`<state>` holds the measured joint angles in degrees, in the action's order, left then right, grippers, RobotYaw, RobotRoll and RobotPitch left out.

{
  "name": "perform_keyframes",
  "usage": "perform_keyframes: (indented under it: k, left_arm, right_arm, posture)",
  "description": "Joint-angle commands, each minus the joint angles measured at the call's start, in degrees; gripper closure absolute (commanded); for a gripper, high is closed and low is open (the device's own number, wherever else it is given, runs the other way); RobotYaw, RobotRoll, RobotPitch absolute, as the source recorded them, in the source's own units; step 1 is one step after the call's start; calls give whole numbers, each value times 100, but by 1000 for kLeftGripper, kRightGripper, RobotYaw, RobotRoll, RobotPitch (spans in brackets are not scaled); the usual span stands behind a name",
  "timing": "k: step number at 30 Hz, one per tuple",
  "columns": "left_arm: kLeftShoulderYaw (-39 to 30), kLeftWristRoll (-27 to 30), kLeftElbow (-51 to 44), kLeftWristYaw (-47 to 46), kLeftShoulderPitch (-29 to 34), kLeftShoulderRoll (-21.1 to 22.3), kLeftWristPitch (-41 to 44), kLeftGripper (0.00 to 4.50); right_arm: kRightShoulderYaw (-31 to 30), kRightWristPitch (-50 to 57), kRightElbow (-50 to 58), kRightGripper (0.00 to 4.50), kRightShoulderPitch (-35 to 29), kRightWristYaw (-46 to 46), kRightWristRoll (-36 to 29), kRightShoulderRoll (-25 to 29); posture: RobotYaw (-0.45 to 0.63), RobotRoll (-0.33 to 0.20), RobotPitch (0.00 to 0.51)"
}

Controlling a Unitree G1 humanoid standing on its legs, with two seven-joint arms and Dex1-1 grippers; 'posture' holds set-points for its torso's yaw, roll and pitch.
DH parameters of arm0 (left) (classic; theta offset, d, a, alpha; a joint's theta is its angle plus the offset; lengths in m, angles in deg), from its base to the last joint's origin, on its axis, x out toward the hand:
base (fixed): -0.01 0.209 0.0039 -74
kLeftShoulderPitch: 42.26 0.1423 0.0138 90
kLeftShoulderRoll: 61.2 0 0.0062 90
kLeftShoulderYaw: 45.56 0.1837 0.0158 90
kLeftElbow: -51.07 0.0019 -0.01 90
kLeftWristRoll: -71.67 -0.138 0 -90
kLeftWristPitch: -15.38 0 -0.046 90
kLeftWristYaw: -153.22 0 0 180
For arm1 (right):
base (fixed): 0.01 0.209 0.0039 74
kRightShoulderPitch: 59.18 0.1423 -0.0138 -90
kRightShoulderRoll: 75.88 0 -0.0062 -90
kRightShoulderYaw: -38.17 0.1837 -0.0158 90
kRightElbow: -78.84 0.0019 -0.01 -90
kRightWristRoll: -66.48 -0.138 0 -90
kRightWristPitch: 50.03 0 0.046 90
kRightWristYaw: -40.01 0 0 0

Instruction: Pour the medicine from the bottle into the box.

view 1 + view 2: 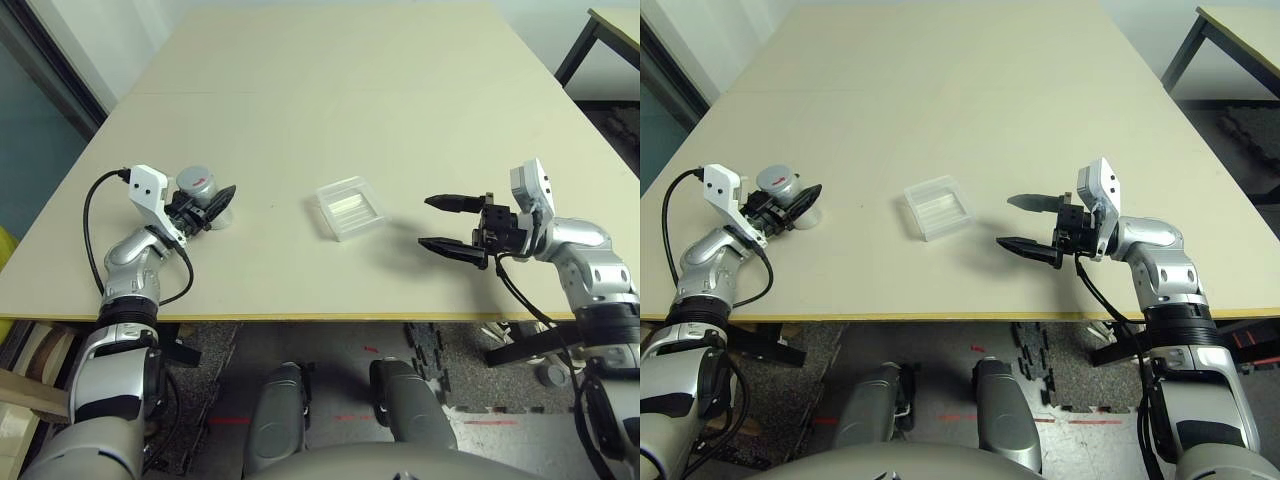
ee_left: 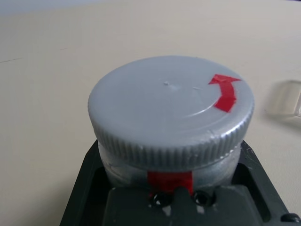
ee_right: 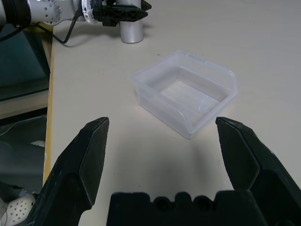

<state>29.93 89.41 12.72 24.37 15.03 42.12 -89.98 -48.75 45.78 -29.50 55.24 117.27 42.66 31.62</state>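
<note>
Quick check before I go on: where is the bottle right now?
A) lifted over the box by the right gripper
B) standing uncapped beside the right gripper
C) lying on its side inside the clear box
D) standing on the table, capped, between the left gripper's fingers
D: the bottle stands capped on the table with the left gripper shut around it; the box is empty and the right gripper open.

The bottle [image 1: 203, 192] stands left of the box [image 1: 348, 207].

No words or numbers can be read anywhere. The only sign is a curved red arrow [image 2: 224, 91] on top of the round grey ribbed cap [image 2: 169, 110] of the small whitish-grey plastic bottle [image 1: 205, 199], at the table's left side. A plain red patch [image 2: 169, 180] sits on the bottle's side, just under the cap.
</note>
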Motion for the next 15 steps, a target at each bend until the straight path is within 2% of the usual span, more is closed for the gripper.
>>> perform_keyframes:
  k: [1, 15]
  left_arm:
    - [100, -51, -51, 144, 1, -29, 162, 1832]
    - [457, 150, -1462, 548, -146, -264, 1514, 1832]
  right_arm:
    - [18, -21, 27, 0, 39, 14, -15, 55]
    - [37, 86, 1, 0, 306, 11, -98, 7]
  posture:
    - [-183, 0, 108]
    - [-182, 0, 106]
